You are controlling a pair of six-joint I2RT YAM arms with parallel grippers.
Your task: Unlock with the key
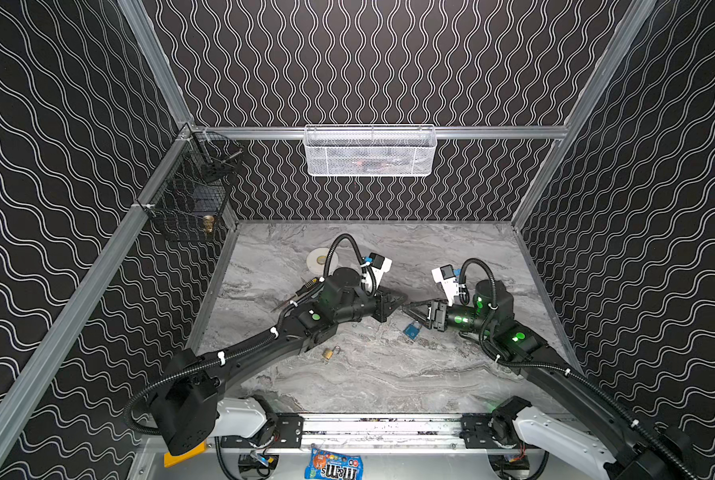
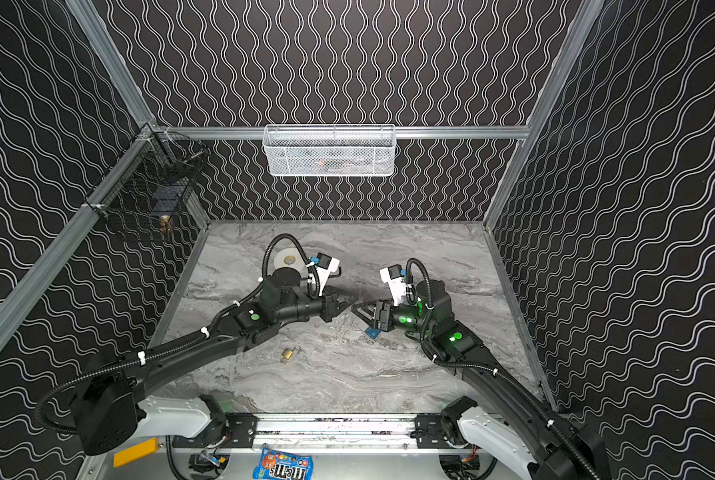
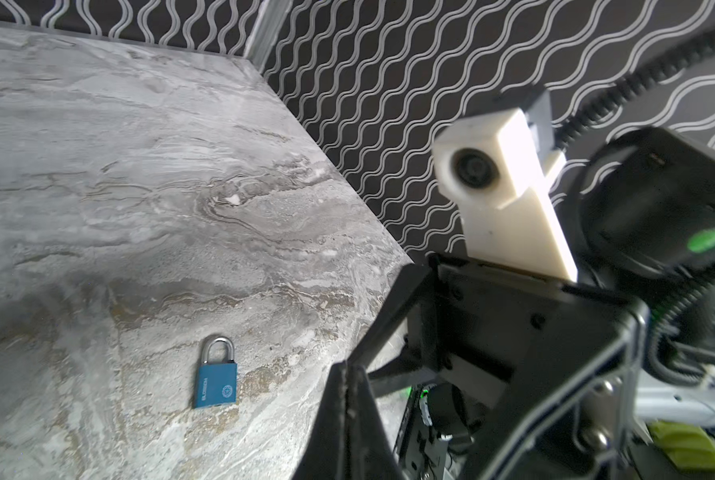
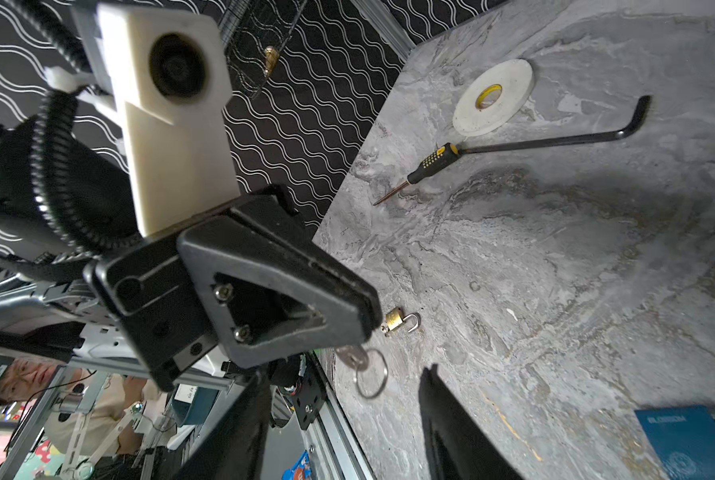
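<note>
Shows the left gripper (image 4: 372, 321) pinched together on a silver key (image 4: 352, 356), a split ring (image 4: 371, 376) hanging from the key's head; puts that gripper above the marble table (image 1: 389, 374) near mid-table in both top views, tip to tip with the right gripper (image 1: 412, 309); cannot tell whether the two tips touch; shows the right gripper's fingers (image 4: 451, 428) spread apart, nothing between them.

Finds the blue padlock (image 3: 216, 382) lying flat on the table with shackle closed; places it just beside the right gripper on the near side in a top view (image 1: 412, 330), held by neither gripper; bears small white lettering along the body plus a round emblem, too small to read for sure.

Finds a brass padlock (image 4: 399, 320) nearer the front edge, between the two arms in a top view (image 1: 329, 353), shackle looking swung open, well apart from the blue one.

Lists, toward the far left of the table: a white tape roll (image 4: 492, 96); a screwdriver (image 4: 432, 162) with black-and-yellow handle; a black L-shaped hex key (image 4: 555, 141) meeting the butt of that handle.

Reads "m&m's" in white on a blue candy bag (image 1: 334, 467) in front of the rail, off the table, upside down in both top views.

Notes a white mesh basket (image 1: 370, 150) hung on the back wall; notes a black wire basket (image 1: 189, 195) on the left wall with a brass item (image 1: 208, 223) inside.
</note>
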